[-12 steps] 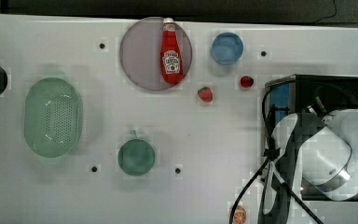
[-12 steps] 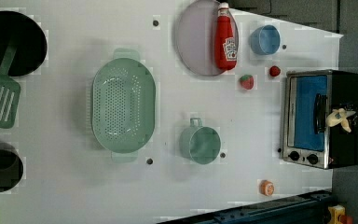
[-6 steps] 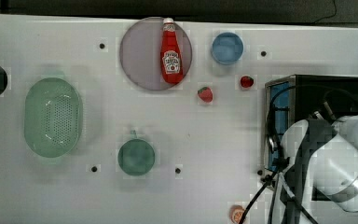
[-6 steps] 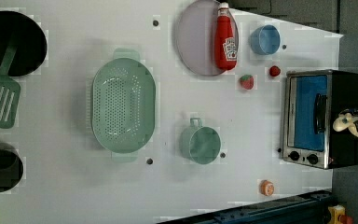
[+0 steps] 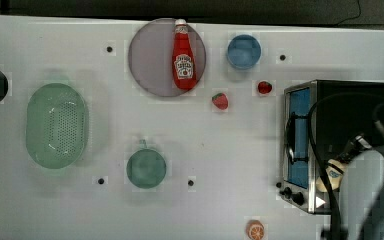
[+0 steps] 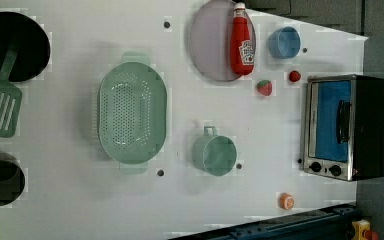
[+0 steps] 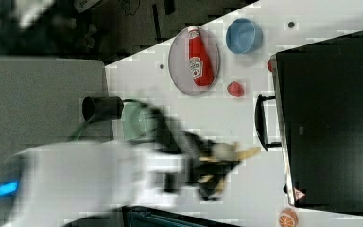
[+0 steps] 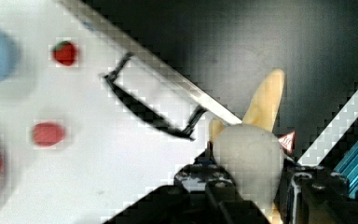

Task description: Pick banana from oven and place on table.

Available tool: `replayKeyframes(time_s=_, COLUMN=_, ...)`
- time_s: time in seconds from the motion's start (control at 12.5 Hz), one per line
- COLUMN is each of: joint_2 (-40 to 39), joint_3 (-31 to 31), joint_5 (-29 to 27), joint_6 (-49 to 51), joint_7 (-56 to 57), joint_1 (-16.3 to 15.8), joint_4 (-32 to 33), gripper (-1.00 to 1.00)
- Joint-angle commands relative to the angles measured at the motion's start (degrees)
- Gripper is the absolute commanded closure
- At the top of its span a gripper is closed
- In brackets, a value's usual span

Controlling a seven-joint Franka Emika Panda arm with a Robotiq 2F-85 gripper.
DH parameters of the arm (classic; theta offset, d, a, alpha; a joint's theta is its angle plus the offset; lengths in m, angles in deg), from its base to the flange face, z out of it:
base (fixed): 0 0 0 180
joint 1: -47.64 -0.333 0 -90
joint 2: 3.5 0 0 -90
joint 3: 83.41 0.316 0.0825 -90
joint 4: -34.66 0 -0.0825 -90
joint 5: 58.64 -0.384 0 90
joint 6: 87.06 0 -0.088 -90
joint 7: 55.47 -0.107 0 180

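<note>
The pale banana (image 8: pixel 247 154) sits between the fingers of my gripper (image 8: pixel 256 189), which is shut on it, with yellow peel strips (image 8: pixel 266 100) sticking out. The banana (image 5: pixel 330 176) hangs over the oven (image 5: pixel 347 115) near its knob end, at the top view's lower right. In the right view, the banana (image 7: pixel 228 152) and gripper (image 7: pixel 212 166) hover beside the oven (image 7: pixel 331 123), close to its door handle (image 7: pixel 260 123). The oven (image 6: pixel 345 127) stands on the white table (image 6: pixel 260 130) with its door closed.
A ketchup bottle (image 5: pixel 182 55) lies on a grey plate (image 5: pixel 150 57). A blue bowl (image 5: pixel 243 51), a strawberry (image 5: pixel 220 100) and a small red fruit (image 5: pixel 264 87) sit near the oven. There is also a green colander (image 5: pixel 56 125), a green mug (image 5: pixel 146 168) and an orange slice (image 5: pixel 255 230).
The arm has moved toward the top view's lower right with the banana in its grip. The banana has passed off the left view's right edge.
</note>
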Motion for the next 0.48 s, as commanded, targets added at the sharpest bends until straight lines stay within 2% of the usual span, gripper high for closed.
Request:
replayKeyframes(time_s=0.08, joint_2=5.0, joint_3=8.7, joint_5=1.6, joint_6=6.0, joint_7=-5.5, joint_1=-2.7, joint_4=-4.2, gripper=0.44)
replayKeyframes(time_s=0.32, joint_2=7.4, joint_3=18.5, joint_5=-0.1, joint_6=6.6, joint_7=-12.0, joint_1=-3.0, joint_4=-2.5, gripper=0.44)
replayKeyframes(time_s=0.48, joint_2=7.3, joint_3=23.0, joint_5=-2.7, joint_6=6.6, joint_7=-16.0, joint_1=-3.1, joint_4=-0.1, gripper=0.44)
